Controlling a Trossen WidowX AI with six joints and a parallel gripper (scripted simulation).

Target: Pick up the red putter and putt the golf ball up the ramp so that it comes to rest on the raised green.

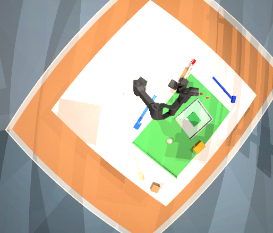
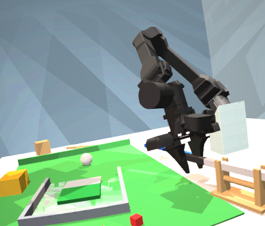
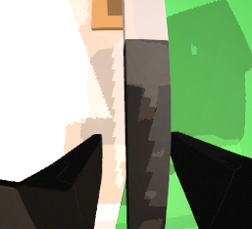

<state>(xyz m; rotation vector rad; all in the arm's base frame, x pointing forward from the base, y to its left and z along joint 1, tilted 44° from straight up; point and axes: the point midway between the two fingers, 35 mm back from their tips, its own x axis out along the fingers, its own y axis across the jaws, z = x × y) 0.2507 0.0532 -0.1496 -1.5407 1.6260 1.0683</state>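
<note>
Nearest you in the exterior view, the red-headed putter with a pale shaft and dark handle [image 1: 193, 61] [image 2: 239, 165] [image 3: 148, 64] rests on a light wooden stand [image 2: 258, 188]. Your black end effector [image 1: 181, 86] [image 2: 194, 170] [image 3: 136, 142] is partly open, straddling the handle with a gap on one side. Farther off, you see the white golf ball [image 1: 169, 141] [image 2: 86, 159] on the flat green surface [image 1: 151, 141] [image 2: 147, 170], off the raised green [image 1: 194, 118] [image 2: 80, 194].

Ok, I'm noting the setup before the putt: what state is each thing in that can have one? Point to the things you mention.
Gripper [image 1: 181, 83] [image 2: 194, 170] [image 3: 136, 142]: partly open, fingers astride the putter's dark grip, gap on one side
Red putter [image 1: 194, 61] [image 2: 242, 168] [image 3: 148, 64]: lying across its stand
Stand [image 1: 185, 73] [image 2: 258, 188] [image 3: 99, 17]: upright
Golf ball [image 1: 169, 141] [image 2: 86, 159]: on the green mat, off the raised green
Dark blue putter [image 1: 222, 89]: lying flat
</note>
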